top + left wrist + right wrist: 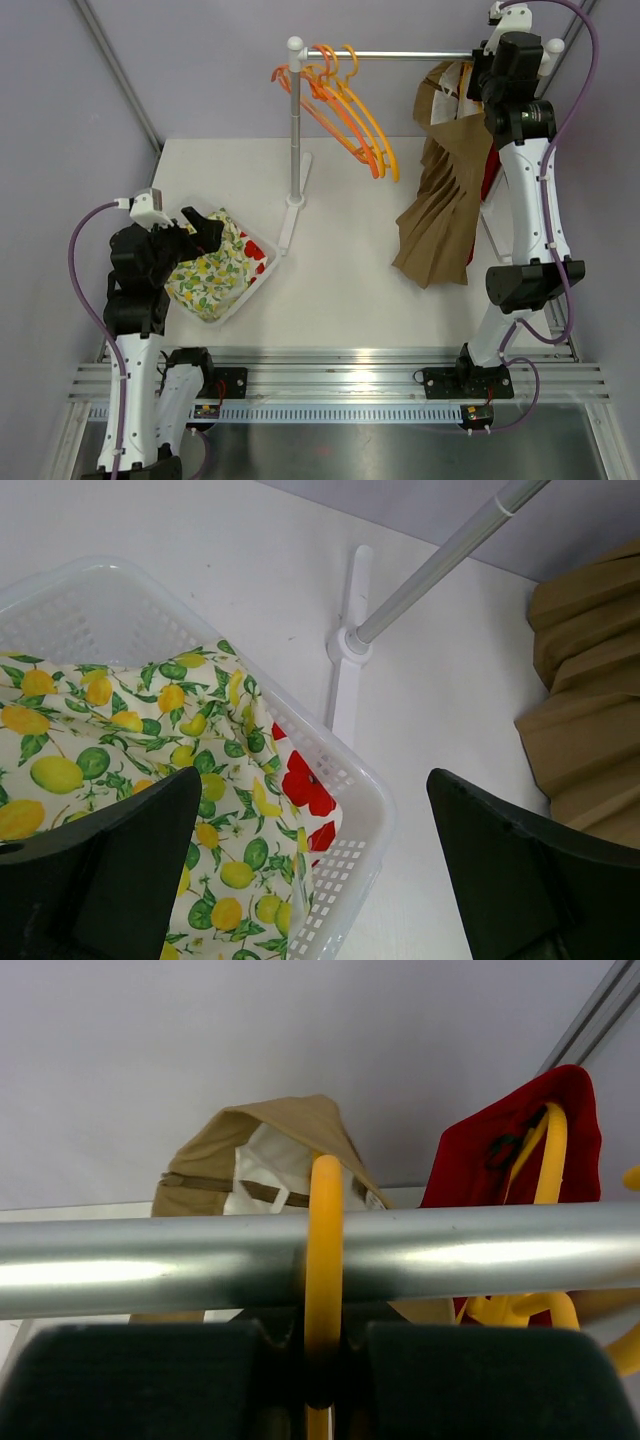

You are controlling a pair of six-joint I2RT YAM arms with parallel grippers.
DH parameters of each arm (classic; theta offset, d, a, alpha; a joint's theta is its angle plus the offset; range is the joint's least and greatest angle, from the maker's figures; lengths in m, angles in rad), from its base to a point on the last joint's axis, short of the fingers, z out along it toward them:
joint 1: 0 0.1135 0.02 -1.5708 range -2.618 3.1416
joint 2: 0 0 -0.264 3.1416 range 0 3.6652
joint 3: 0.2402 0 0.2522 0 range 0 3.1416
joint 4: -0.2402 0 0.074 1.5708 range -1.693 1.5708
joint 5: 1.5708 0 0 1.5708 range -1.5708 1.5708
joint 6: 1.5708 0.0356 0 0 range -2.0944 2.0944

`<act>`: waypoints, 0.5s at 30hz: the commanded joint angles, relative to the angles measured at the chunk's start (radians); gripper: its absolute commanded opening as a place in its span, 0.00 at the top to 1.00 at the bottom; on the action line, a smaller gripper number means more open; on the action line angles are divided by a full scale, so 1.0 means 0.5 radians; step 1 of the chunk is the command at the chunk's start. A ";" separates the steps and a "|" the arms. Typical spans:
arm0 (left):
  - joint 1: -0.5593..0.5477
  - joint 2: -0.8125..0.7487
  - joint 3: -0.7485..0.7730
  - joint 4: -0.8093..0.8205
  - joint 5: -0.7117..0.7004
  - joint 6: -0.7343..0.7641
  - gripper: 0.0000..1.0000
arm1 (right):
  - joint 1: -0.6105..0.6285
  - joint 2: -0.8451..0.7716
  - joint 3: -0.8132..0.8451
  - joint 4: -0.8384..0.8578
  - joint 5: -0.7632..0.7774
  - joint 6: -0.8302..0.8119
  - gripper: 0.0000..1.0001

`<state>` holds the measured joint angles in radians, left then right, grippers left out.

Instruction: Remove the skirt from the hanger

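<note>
A tan pleated skirt (440,215) hangs from an orange hanger on the metal rail (400,55) at the back right. In the right wrist view the hanger's orange hook (323,1250) loops over the rail (150,1270), with the skirt's waistband (260,1155) behind it. My right gripper (322,1360) is shut on the hook just below the rail; in the top view it is up at the rail (480,75). My left gripper (310,880) is open and empty above the white basket's (370,810) corner, at the table's left (195,235).
The basket (262,272) holds a lemon-print cloth (205,270) and a red-flowered one (305,785). Several empty orange hangers (345,105) hang at the rail's left end by the stand pole (295,140). A red garment (510,1145) hangs to the right of the skirt.
</note>
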<state>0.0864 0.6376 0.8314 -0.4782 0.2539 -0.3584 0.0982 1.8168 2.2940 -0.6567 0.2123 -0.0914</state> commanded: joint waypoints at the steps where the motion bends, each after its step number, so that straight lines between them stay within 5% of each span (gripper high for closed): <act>1: -0.001 -0.060 0.095 0.051 0.146 0.026 0.01 | 0.000 -0.029 0.048 0.123 0.033 -0.050 1.00; 15: -0.004 -0.103 0.258 0.073 0.511 0.020 0.01 | 0.000 -0.219 0.183 0.141 -0.234 0.029 1.00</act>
<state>0.0864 0.5888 0.9165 -0.4767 0.4133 -0.3553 0.0982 1.8050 2.3188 -0.6876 0.1375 -0.0879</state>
